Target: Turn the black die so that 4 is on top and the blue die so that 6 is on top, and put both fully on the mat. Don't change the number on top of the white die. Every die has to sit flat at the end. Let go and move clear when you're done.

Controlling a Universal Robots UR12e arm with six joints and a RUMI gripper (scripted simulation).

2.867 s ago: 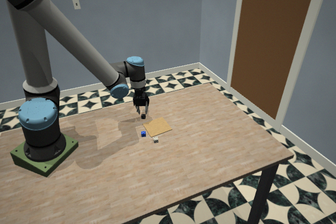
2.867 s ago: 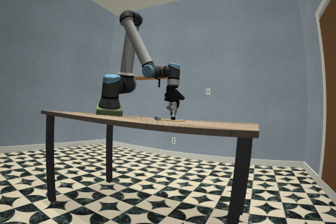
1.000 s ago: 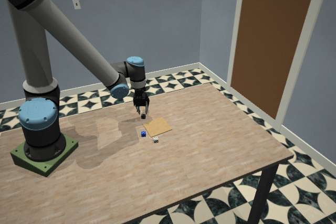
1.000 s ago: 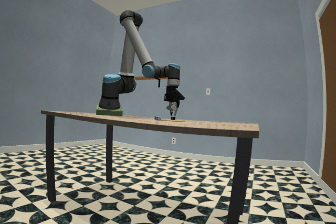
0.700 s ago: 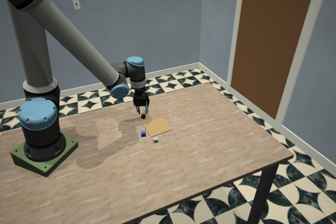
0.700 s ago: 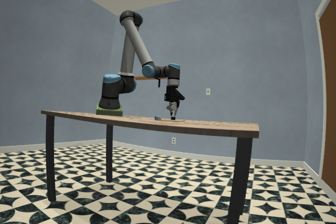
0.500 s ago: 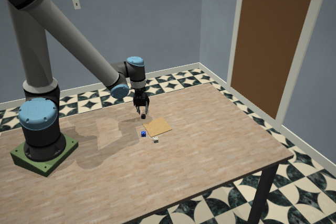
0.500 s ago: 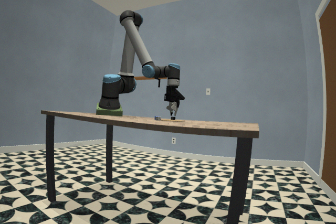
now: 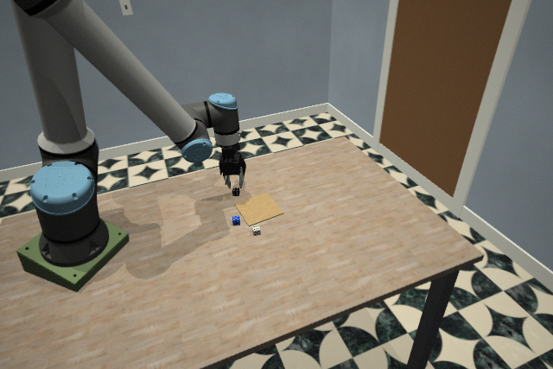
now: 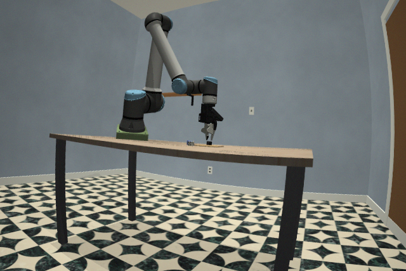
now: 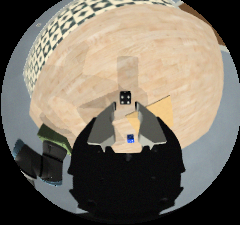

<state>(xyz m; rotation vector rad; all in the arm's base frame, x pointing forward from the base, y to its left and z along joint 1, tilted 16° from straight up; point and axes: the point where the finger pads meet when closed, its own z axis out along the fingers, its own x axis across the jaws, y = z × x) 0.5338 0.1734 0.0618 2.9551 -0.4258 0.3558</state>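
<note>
The black die (image 9: 235, 191) (image 10: 209, 143) (image 11: 125, 97) lies on the table just off the mat's corner. Its face toward the wrist camera shows several white pips. My gripper (image 9: 235, 187) (image 10: 209, 139) (image 11: 125, 102) points down just above it, fingers partly open, with a gap on each side in the wrist view. The tan mat (image 9: 263, 208) (image 11: 162, 110) lies beside it. The blue die (image 9: 236, 220) (image 11: 130, 138) sits on the table off the mat's near left edge; its top number is unclear. The white die (image 9: 256, 230) sits near the mat's front corner, hidden in the wrist view.
The wooden table (image 9: 357, 222) (image 10: 262, 155) carries everything. The arm's green base block (image 9: 75, 273) (image 10: 132, 135) stands to the left of the dice. The blue and white dice are close together, near the mat's edge. The table's back edge runs behind the gripper.
</note>
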